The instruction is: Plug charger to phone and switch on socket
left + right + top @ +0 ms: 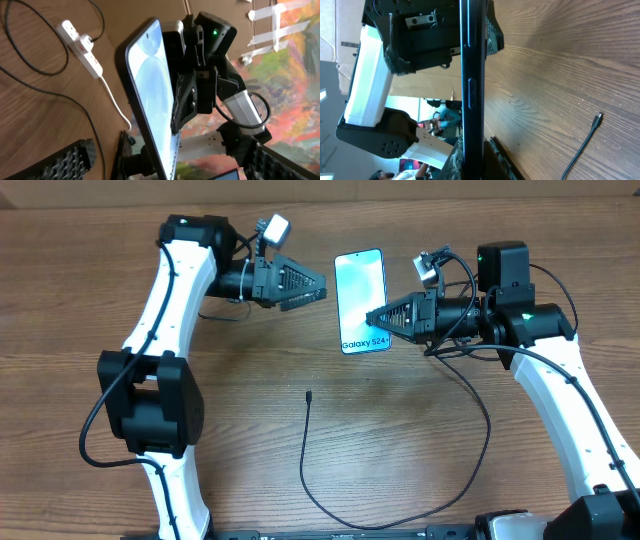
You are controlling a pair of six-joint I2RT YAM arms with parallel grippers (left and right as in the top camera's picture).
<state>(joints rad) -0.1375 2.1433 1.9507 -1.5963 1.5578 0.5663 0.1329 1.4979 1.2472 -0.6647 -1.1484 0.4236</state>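
Observation:
The phone, with a light blue screen and "Galaxy" text, is held off the table by my right gripper, which is shut on its lower right edge. In the right wrist view the phone shows edge-on between the fingers. My left gripper is open, just left of the phone and apart from it. In the left wrist view the phone faces it. The charger's black plug tip lies on the table. The white socket lies further off.
The black charger cable loops from its tip toward the front edge and back up on the right. A white plug sits in the socket, with a white cord trailing from it. The table is wood-grain.

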